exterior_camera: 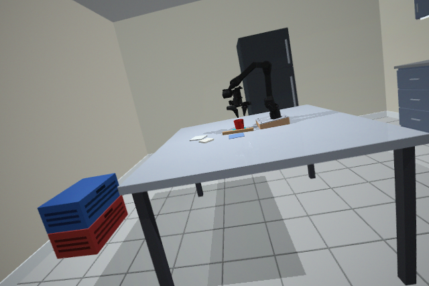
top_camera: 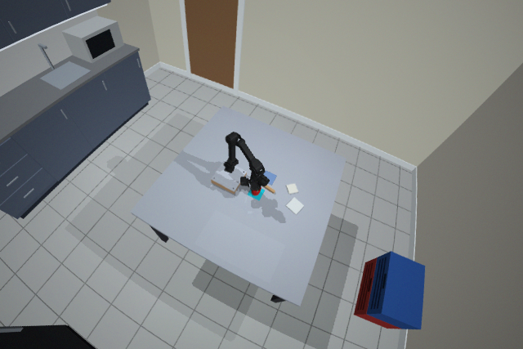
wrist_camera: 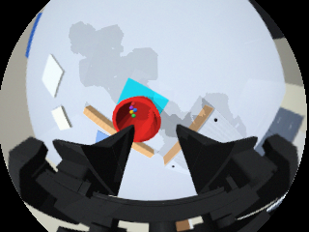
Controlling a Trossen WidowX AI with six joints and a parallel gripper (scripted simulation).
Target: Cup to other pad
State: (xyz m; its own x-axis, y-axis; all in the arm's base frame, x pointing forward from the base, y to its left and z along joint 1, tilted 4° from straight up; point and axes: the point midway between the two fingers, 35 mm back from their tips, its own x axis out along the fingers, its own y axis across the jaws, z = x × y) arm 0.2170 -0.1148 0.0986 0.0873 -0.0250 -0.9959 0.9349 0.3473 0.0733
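Red cup [wrist_camera: 137,119] is standing upright on the cyan pad [wrist_camera: 150,95], near the middle of the desk [exterior_camera: 312,140], just beside the wooden slat [exterior_camera: 237,131]. Marbles [wrist_camera: 133,111] are sitting inside.

You are looking at the gripper [exterior_camera: 239,110] hanging above the cup with fingers spread and gripping nothing; in the exterior view there is a clear gap between fingertips and rim.

Risks, as judged from here:
- Any sideways drift while you are this low could be clipping the rim with a fingertip [wrist_camera: 126,133] and tipping the cup, spilling marbles.
- The slat is lying close; a nudged cup could be catching on it.

Arm [exterior_camera: 254,78] is arching up from its black base [exterior_camera: 273,122], elbow high, forearm reaching toward the desk's left edge, wrist pointing straight down.
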